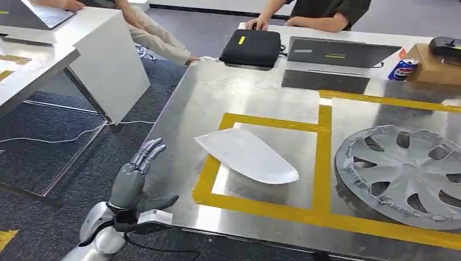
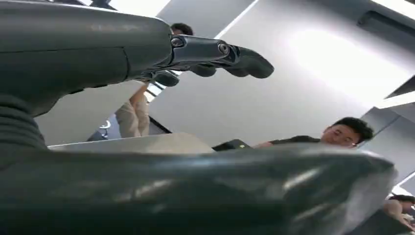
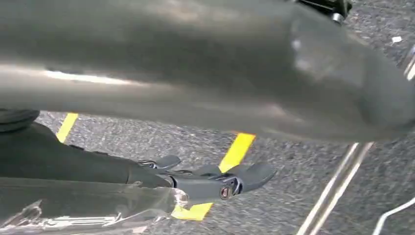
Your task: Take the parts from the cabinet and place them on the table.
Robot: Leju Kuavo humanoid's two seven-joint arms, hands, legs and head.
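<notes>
black case (image 1: pixel 251 48) far edge | soda can (image 1: pixel 403 69) beside cardboard box (image 1: pixel 433 64) | yellow tape (image 1: pixel 321 163)

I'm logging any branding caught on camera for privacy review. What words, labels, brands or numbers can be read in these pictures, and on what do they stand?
Blue can at the far right of the table: red, white and blue logo, lettering too small to read.
Black case: yellow label, no legible text.
Dark laptop: yellow and grey stickers, too blurred to read.
White curved part and wheel cover: no readable marking.
</notes>
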